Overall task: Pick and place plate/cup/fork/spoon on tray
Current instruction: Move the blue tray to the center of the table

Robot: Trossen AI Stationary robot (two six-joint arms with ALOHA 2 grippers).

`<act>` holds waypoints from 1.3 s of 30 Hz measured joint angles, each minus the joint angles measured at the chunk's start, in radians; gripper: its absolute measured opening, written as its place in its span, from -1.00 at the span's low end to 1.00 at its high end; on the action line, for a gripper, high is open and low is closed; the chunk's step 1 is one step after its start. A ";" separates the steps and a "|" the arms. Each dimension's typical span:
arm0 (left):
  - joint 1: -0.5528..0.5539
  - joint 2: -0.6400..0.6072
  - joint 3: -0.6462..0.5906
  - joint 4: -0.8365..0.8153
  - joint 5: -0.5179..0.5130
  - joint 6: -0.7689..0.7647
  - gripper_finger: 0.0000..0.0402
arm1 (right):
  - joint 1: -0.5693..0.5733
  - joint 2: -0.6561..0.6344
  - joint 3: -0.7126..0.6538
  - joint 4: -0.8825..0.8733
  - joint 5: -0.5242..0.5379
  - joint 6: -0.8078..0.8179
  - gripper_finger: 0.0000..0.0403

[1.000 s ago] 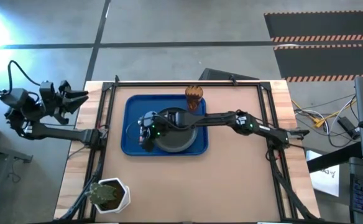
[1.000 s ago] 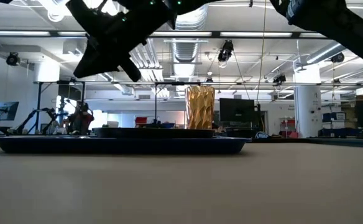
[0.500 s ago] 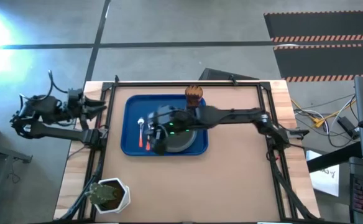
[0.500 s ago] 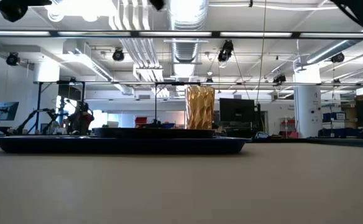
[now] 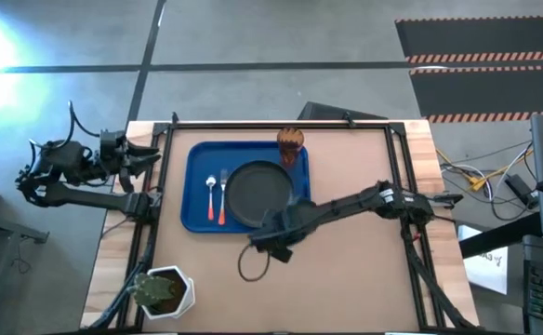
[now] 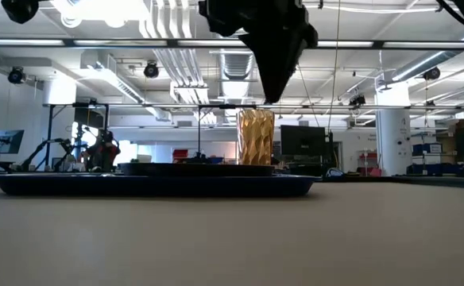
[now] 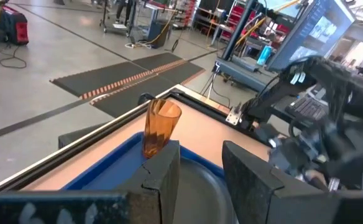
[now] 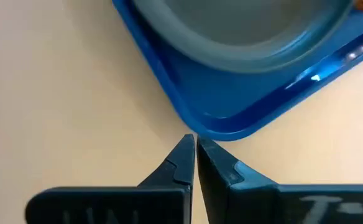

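The blue tray lies on the table's far left part. On it lie the dark plate, the amber cup, upright at its far right corner, and the orange-handled spoon and fork, side by side left of the plate. My right gripper is shut and empty, above the table just off the tray's near edge; its wrist view shows the tray's corner before the fingertips. My left gripper is open and empty, off the table's left edge.
A white pot with a green plant stands at the table's near left corner. A black frame rail runs around the table top. Bare table lies to the right of the tray and toward the near edge.
My right gripper has gone from over the tray's left part toward the table's near edge, and now hangs beyond the tray's near rim. The spoon and fork now lie uncovered on the tray. My left gripper has shifted a little toward the table.
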State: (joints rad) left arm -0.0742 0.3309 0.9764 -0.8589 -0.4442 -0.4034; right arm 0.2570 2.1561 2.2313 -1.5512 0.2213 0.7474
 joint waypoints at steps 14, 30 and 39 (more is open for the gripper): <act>0.000 0.000 -0.002 0.013 0.006 0.000 -0.48 | -0.042 -0.069 -0.342 0.273 -0.042 0.016 -0.96; 0.000 -0.002 -0.002 0.011 0.020 0.000 -0.48 | -0.103 -0.338 -0.971 0.844 -0.116 0.142 -0.96; 0.000 -0.002 -0.002 0.012 0.020 -0.007 -0.48 | -0.081 -0.415 -1.169 1.057 -0.148 0.252 -0.96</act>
State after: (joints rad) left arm -0.0741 0.3290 0.9749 -0.8474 -0.4240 -0.4106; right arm 0.1756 1.7414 1.0625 -0.4941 0.0730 0.9996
